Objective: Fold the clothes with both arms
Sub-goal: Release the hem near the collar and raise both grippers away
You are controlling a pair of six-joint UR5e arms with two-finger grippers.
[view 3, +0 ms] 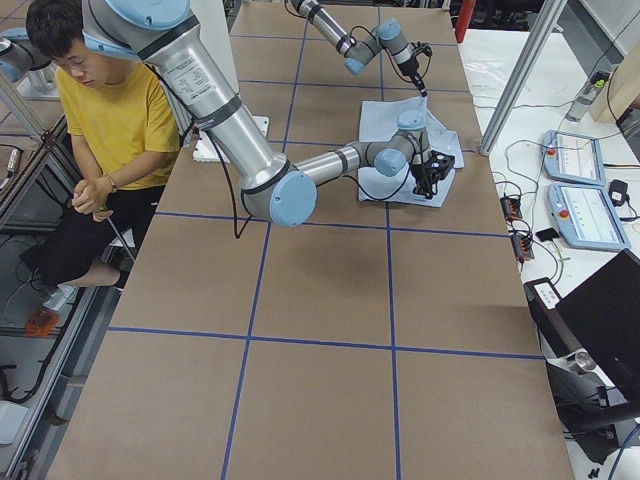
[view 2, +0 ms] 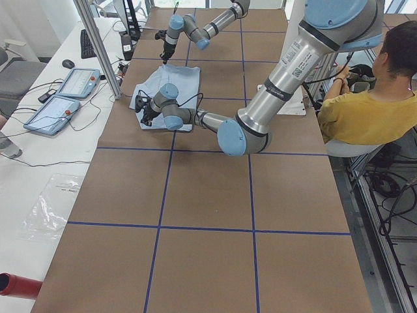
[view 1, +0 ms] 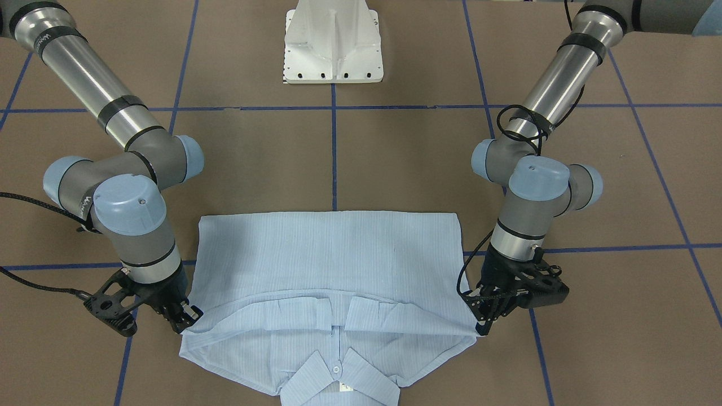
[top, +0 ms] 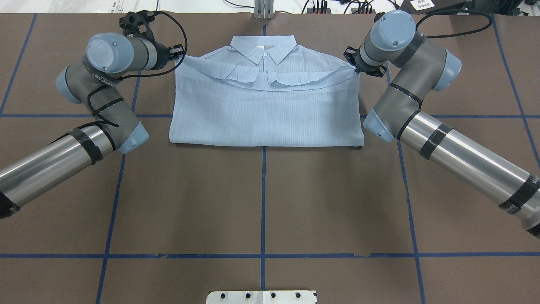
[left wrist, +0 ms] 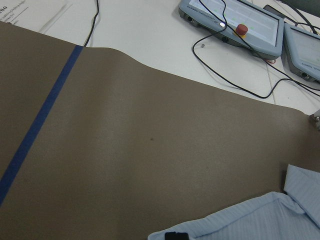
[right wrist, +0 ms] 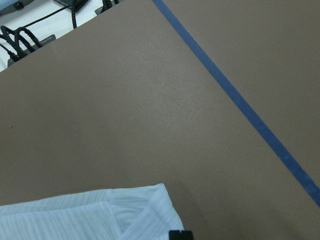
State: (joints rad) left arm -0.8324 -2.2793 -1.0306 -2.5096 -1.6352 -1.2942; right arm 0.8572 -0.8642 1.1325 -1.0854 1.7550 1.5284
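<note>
Nearest the front-facing camera lies the pointed collar (view 1: 338, 375) of the light blue, finely striped long-sleeved shirt (view 1: 333, 248), which is spread on the brown, blue-taped table (view 1: 395, 158). Its lower half is doubled up over the chest. The black left gripper (view 1: 484, 327) and black right gripper (view 1: 189, 321) each pinch a hem corner beside a shoulder. This looks like the laying-down of the fold. Next, both should release level and draw outward without dragging cloth.
</note>
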